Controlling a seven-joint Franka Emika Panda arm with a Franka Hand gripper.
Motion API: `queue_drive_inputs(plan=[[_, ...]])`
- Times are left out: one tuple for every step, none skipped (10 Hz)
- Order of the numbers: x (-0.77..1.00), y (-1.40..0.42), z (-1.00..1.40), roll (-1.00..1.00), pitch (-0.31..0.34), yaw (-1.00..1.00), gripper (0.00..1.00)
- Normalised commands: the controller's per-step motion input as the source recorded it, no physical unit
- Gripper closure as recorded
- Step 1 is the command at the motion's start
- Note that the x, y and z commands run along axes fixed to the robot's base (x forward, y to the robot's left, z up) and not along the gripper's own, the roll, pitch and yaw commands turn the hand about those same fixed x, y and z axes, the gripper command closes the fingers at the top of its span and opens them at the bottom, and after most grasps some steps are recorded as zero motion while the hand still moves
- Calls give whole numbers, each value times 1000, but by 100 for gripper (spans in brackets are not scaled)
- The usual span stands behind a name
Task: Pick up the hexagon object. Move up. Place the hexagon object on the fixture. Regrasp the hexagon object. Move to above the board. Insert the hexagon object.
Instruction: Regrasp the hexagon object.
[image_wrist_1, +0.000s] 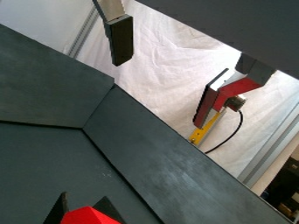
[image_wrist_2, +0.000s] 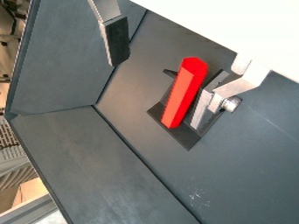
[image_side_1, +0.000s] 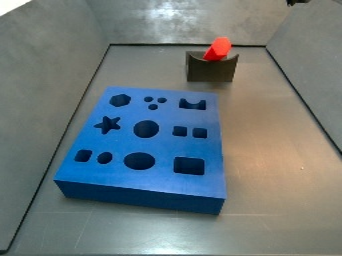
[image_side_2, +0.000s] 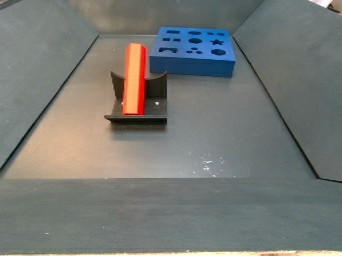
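Hexagon object (image_side_2: 135, 79), a plain matte bright red bar, leans upright on the fixture (image_side_2: 139, 108), well apart from the board (image_side_1: 147, 140). Gripper (image_wrist_2: 170, 48) sits off it, jaws spread and empty in both wrist views. Regrasp judged next: descend square, centre fingers (image_wrist_2: 115, 39) on flat faces, close gently.

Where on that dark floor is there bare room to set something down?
Bare floor lies between the big blue slab with cut-out holes and the small dark fixture holding the bright red bar, and along the side walls. The fixture's corner is crowded. The gripper hangs above that bar, jaws open.
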Motion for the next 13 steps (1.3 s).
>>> queue_drive_inputs(plan=[[450, -51, -27, 130, 62, 92, 0], [445, -51, -27, 127, 67, 93, 0], [443, -49, -28, 126, 69, 93, 0], [442, -49, -28, 125, 70, 94, 0], [441, -48, -28, 125, 71, 94, 0], [441, -48, -27, 124, 72, 95, 0], [440, -47, -27, 124, 72, 95, 0], [440, -47, -26, 124, 72, 95, 0], [440, -47, -26, 124, 72, 95, 0], [440, -47, -26, 124, 72, 96, 0], [440, -47, -26, 124, 73, 96, 0], [440, -47, -26, 124, 73, 96, 0], [440, -47, -26, 124, 73, 96, 0]])
